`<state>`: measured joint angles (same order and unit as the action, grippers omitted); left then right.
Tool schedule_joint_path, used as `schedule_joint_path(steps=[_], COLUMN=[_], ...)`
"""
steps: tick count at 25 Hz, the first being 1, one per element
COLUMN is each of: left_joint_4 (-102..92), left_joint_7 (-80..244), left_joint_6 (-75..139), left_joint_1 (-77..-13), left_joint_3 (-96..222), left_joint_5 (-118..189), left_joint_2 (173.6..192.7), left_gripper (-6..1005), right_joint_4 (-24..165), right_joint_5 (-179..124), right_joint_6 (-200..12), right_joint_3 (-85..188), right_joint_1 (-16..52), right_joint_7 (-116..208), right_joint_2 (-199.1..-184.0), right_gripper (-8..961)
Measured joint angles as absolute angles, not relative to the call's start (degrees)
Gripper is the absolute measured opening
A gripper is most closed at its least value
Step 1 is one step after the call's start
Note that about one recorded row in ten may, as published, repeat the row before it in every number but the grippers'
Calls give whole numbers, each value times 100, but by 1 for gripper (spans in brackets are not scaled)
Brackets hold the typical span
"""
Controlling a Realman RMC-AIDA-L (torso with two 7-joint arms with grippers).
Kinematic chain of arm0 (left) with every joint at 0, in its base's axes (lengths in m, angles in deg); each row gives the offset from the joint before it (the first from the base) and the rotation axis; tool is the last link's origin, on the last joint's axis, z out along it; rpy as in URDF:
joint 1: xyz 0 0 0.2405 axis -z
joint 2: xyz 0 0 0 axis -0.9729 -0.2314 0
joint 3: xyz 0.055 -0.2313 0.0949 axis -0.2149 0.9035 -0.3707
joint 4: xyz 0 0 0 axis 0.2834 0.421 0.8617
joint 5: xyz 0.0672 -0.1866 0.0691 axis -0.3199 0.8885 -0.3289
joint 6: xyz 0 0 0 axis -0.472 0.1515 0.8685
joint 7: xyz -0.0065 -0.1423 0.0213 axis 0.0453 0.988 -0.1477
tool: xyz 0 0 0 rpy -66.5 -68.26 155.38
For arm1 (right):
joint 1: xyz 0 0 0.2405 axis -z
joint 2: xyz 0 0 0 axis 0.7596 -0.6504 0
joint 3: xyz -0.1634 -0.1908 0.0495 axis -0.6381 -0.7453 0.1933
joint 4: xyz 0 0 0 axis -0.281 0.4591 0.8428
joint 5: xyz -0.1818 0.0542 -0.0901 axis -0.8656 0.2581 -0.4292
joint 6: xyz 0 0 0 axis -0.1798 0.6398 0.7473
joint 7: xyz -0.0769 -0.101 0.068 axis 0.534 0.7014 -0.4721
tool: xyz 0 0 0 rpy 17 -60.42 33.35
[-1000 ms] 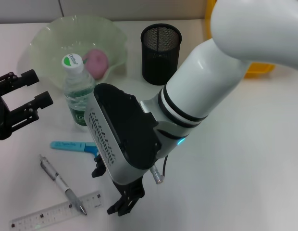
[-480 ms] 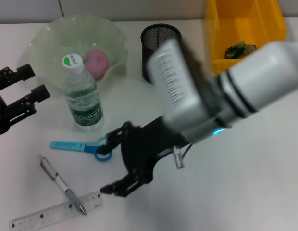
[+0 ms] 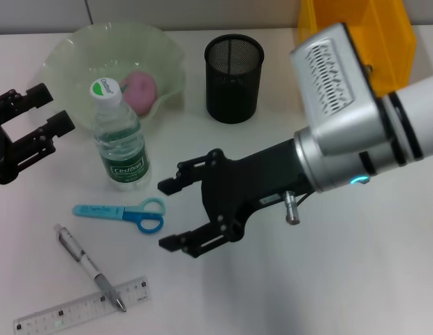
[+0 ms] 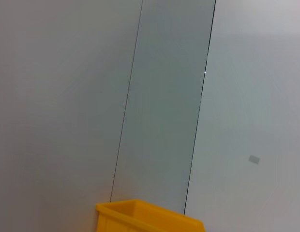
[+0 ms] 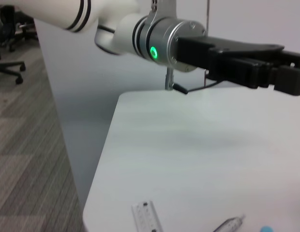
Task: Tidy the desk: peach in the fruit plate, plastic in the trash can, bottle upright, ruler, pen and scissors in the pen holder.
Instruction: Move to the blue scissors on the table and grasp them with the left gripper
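Note:
My right gripper point(image 3: 165, 216) hangs open just right of the blue-handled scissors point(image 3: 126, 211), which lie flat with nothing between the fingers. A silver pen point(image 3: 87, 266) and a clear ruler point(image 3: 80, 310) lie nearer the front edge; the right wrist view shows the ruler point(image 5: 149, 218) and the pen tip point(image 5: 230, 224). The bottle point(image 3: 121, 146) stands upright with its white cap on. A pink peach point(image 3: 140, 89) rests in the green fruit plate point(image 3: 66, 66). The black mesh pen holder point(image 3: 234, 68) stands behind. My left gripper point(image 3: 53, 107) is open at the far left. The plastic is hidden.
The yellow trash can point(image 3: 342, 21) stands at the back right, partly behind my right arm; its rim also shows in the left wrist view point(image 4: 145, 217). The right wrist view shows the table's left edge point(image 5: 99, 174) with floor beyond.
My right arm swung back to the right and its gripper turned, moving from over the ruler's end to beside the scissors' handles. The left gripper barely shifted.

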<state>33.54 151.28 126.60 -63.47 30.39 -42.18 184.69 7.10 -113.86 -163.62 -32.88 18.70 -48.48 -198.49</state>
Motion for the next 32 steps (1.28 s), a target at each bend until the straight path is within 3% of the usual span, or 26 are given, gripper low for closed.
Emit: schedule_joint_path(steps=[12, 21, 25, 28, 32], left_joint_4=[3506, 4081, 4341, 4438, 4804], left_joint_7=[15372, 15790, 16344, 16662, 17062], left_joint_6=[12669, 12669, 12576, 12349, 11848], left_joint_1=[-6205, -6068, -5912, -5818, -5760], left_joint_3=[3046, 3002, 3047, 3052, 3025], left_joint_5=[-4260, -4456, -4603, -4727, -5483], left_joint_2=[18469, 18459, 18306, 18315, 18541], left_gripper=[617, 617, 618, 618, 619], right_joint_4=[1661, 2636, 3105, 3434, 3375], right_joint_5=[-9135, -8766, -8758, -8905, -9367], right_joint_6=[-17183, -17393, -17321, -17235, -17453], right_joint_3=[-1816, -1001, -518, -192, 133], right_joint_1=[2644, 2606, 2411, 2264, 2312], right_joint_7=[-3399, -2631, -2513, -2559, -2716], right_joint_2=[-19822, -19813, -19814, -19685, -19466], right_gripper=[787, 787, 787, 787, 787])
